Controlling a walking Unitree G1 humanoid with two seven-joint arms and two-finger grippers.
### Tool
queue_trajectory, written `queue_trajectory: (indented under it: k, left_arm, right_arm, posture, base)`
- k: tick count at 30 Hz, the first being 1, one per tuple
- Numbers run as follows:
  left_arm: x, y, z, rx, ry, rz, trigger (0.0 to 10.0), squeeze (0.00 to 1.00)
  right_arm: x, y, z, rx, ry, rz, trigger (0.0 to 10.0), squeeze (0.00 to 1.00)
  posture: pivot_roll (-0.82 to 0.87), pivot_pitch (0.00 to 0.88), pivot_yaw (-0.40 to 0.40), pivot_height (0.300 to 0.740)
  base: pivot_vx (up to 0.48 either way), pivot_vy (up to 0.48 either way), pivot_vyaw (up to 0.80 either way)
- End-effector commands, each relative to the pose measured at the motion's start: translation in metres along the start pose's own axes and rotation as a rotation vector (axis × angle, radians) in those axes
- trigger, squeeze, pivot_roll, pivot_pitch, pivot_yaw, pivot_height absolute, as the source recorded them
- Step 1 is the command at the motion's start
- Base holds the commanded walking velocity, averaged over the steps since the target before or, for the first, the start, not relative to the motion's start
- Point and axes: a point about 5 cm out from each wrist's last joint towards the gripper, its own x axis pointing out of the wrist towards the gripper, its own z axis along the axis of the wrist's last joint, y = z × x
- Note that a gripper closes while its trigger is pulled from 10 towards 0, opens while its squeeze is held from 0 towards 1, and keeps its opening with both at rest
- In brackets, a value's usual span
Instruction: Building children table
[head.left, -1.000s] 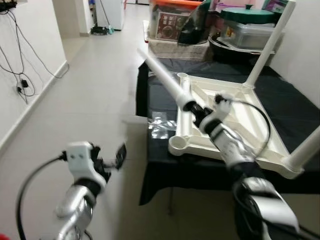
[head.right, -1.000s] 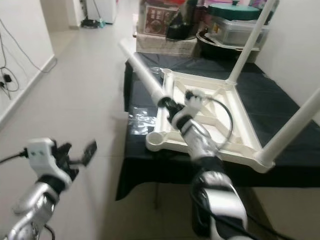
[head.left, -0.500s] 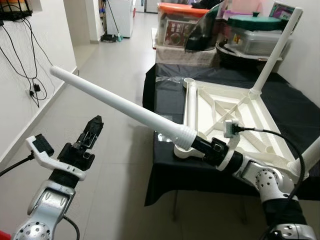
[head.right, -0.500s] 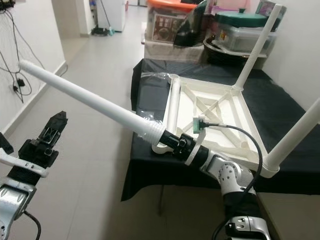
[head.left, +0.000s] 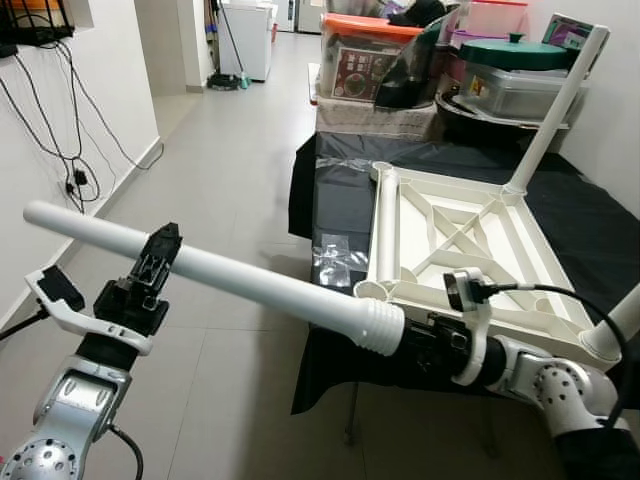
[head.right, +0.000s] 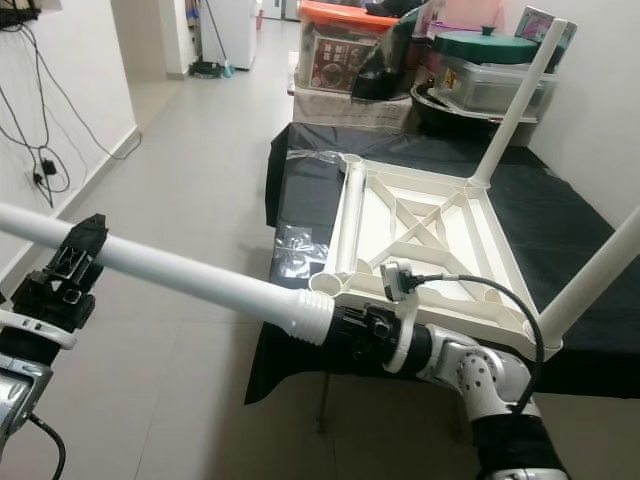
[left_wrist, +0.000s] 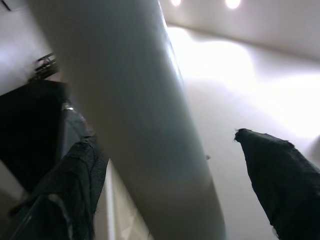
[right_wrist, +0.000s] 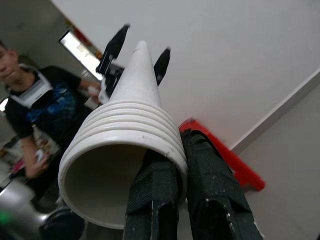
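**Third leg in hand, not yet seated**

I have the long white plastic table leg (head.left: 230, 275) lying almost level across the space in front of me. My right claw (head.left: 415, 340) pinches the rim of its ribbed open end, one black finger inside the tube and one outside, as the right wrist view shows. My left claw (head.left: 150, 270) sits far out along the shaft toward the plain tip, its two fingers spread wide with the tube passing between them; in the left wrist view they do not look closed on it, so I judge it is steadying, not gripping.

Just beyond the right claw lies the white plastic children's tabletop (head.left: 470, 245), upside down on the worktop covered in black cloth (head.left: 590, 225), ribs facing up. Two legs are already standing in its right-side corners: one at the far corner (head.left: 555, 105), one at the near corner (head.right: 590, 275). The near-left round socket (head.left: 372, 290) sits close beside the ribbed end and is open, as is the far-left socket (head.left: 383, 170).

So I reckon roughly half is done: this leg has to be tipped upright and pushed in, then a fourth.
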Motion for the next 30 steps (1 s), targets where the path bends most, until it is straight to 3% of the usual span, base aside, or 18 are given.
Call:
queue_trajectory:
  k: [1, 4, 5, 22, 23, 24, 25, 26, 30]
  left_arm:
    - [0.000, 0.001, 0.002, -0.041, -0.003, -0.014, 3.6, 0.00]
    - [-0.001, 0.001, 0.003, -0.051, -0.010, -0.016, 3.6, 0.00]
    - [-0.002, 0.002, 0.005, -0.063, -0.020, -0.016, 0.0, 0.00]
    - [0.000, 0.010, 0.012, -0.087, -0.033, 0.005, 0.0, 0.00]
    - [0.003, 0.011, 0.010, -0.080, -0.023, 0.017, 0.0, 0.00]
    - [0.003, 0.011, 0.010, -0.080, -0.023, 0.017, 0.0, 0.00]
    - [0.006, 0.010, 0.008, -0.078, -0.008, 0.013, 10.0, 0.00]
    - [0.010, 0.009, 0.005, -0.082, 0.005, 0.004, 10.0, 0.00]
    - [0.020, 0.003, 0.002, -0.090, 0.022, -0.021, 10.0, 0.00]
  right_arm:
    - [-0.002, 0.004, -0.002, -0.002, 0.020, 0.028, 0.0, 0.00]
    - [-0.003, 0.004, -0.003, 0.000, 0.019, 0.031, 0.0, 0.00]
    - [-0.003, 0.004, -0.003, 0.000, 0.018, 0.034, 0.0, 0.00]
    - [0.001, 0.001, -0.006, -0.011, 0.005, 0.029, 0.0, 0.00]
    - [0.002, -0.002, -0.007, -0.018, 0.005, 0.009, 10.0, 0.00]
    - [0.002, -0.002, -0.007, -0.018, 0.005, 0.009, 10.0, 0.00]
    - [0.003, -0.008, -0.008, -0.038, 0.004, -0.038, 10.0, 0.00]
    - [0.003, -0.017, -0.009, -0.052, 0.003, -0.108, 10.0, 1.00]
    - [-0.002, -0.027, -0.014, -0.052, 0.004, -0.179, 10.0, 1.00]
  posture:
    - [0.07, 0.000, -0.080, 0.740]
    - [0.07, 0.000, -0.080, 0.740]
    - [0.07, 0.000, -0.080, 0.740]
    - [0.07, 0.000, -0.074, 0.740]
    - [0.07, 0.000, -0.074, 0.740]
    - [0.07, 0.000, -0.074, 0.740]
    - [0.07, 0.000, -0.074, 0.740]
    - [0.07, 0.000, -0.074, 0.740]
    - [0.07, 0.000, -0.076, 0.740]
  base:
    - [0.000, 0.000, 0.00]
    - [0.000, 0.000, 0.00]
    - [0.000, 0.000, 0.00]
    - [0.000, 0.000, 0.00]
    - [0.000, 0.000, 0.00]
    - [0.000, 0.000, 0.00]
    - [0.000, 0.000, 0.00]
    - [0.000, 0.000, 0.00]
    - [0.000, 0.000, 0.00]
